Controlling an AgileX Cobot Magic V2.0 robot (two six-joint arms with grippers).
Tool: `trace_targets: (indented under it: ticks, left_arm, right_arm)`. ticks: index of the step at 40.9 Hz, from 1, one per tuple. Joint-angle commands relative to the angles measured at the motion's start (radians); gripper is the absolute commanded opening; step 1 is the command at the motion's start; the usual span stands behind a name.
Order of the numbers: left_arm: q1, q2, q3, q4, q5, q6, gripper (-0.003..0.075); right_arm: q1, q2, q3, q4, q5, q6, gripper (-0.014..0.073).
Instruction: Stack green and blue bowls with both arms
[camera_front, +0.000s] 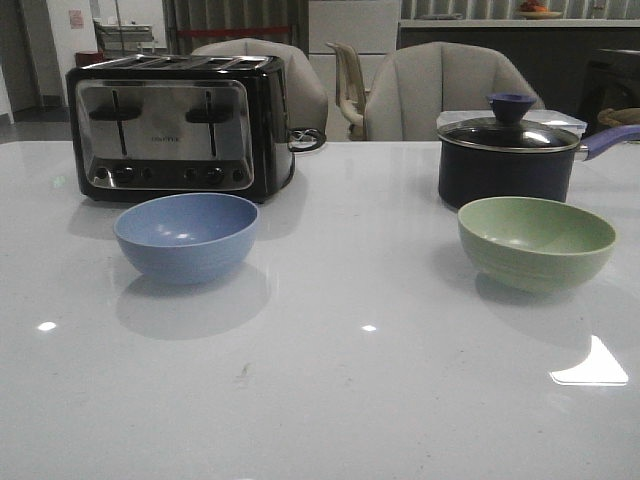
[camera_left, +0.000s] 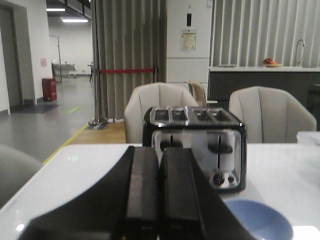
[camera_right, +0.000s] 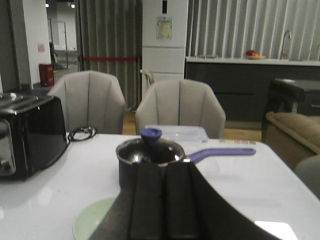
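The periwinkle blue bowl (camera_front: 186, 235) stands upright on the white table at the left, in front of the toaster. The sage green bowl (camera_front: 536, 242) stands at the right, in front of the saucepan. Neither arm shows in the front view. In the left wrist view my left gripper (camera_left: 160, 152) is shut and empty, raised above the table, with part of the blue bowl (camera_left: 262, 221) below it to one side. In the right wrist view my right gripper (camera_right: 163, 167) is shut and empty, with a sliver of the green bowl (camera_right: 92, 222) beside its fingers.
A black and chrome toaster (camera_front: 178, 125) stands behind the blue bowl. A dark navy saucepan (camera_front: 505, 155) with a glass lid and purple handle stands behind the green bowl. A clear plastic box (camera_right: 176, 133) lies behind the saucepan. Grey chairs stand beyond the table's far edge.
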Motion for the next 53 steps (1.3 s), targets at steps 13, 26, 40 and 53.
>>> trace_targets:
  ticks: [13, 26, 40, 53]
  left_arm:
    - [0.0, 0.263, -0.497, -0.058, 0.315, -0.006, 0.0101]
    - [0.0, 0.406, -0.474, -0.058, 0.398, -0.006, 0.0101]
    - [0.0, 0.459, -0.399, -0.058, 0.388, -0.006, 0.0101]
    - [0.0, 0.459, -0.378, -0.058, 0.387, -0.006, 0.0101]
  right_arm:
    - [-0.005, 0.289, -0.411, -0.005, 0.256, -0.007, 0.0034]
    - [-0.005, 0.504, -0.393, -0.005, 0.379, -0.007, 0.0034]
    - [-0.005, 0.732, -0.357, -0.005, 0.36, -0.007, 0.0079]
    - [-0.005, 0.99, -0.448, 0.021, 0.331, -0.007, 0.053]
